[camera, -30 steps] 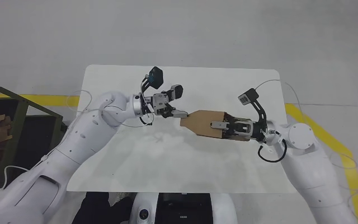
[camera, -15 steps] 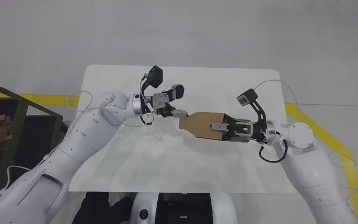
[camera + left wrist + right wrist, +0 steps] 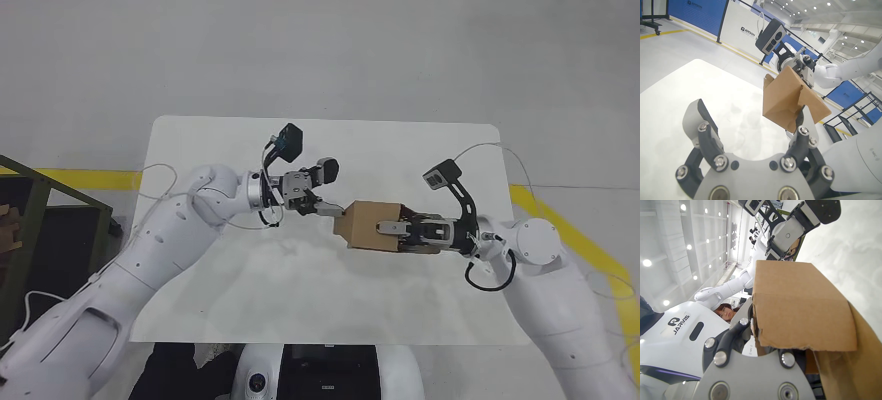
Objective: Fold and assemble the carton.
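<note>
Above the white table (image 3: 330,300), seen from overhead, the right gripper (image 3: 392,227) clamps one end of the brown carton (image 3: 366,220) while the left gripper (image 3: 329,190) stands spread at the opposite end. From the left wrist, one fingertip (image 3: 804,116) touches the carton's folded end; the other stands apart. From the right wrist, the carton sits pinched between that arm's jaws.

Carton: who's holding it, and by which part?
The right end effector grips the carton by the end nearest that arm; the left end effector is open, one finger against the opposite end.
</note>
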Controlling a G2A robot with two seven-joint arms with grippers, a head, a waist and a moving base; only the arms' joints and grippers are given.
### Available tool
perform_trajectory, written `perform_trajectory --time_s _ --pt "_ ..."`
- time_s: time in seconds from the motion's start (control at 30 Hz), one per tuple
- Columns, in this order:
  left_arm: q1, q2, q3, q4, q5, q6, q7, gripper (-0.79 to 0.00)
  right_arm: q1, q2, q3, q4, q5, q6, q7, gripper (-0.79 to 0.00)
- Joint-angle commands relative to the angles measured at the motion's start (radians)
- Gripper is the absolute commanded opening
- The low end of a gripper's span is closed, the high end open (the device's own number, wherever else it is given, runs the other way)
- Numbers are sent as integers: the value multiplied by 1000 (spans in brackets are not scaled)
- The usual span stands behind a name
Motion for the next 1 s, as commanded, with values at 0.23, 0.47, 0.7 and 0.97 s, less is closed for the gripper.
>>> perform_trajectory --time_s 0.23,0.47,0.7,0.97 --pt "8 -8 -9 -12 17 -22 -10 0 -7 1 7 -4 17 1 0 -785" --pt "23 -12 -14 -19 39 -18 -17 0 -11 2 14 -3 38 3 5 -785" --pt "21 -23 -6 -3 40 -16 -25 0 -11 2 12 -5 44 4 13 -785" --pt "11 -36 5 5 39 -20 -40 0 -6 1 5 0 45 7 13 -785"
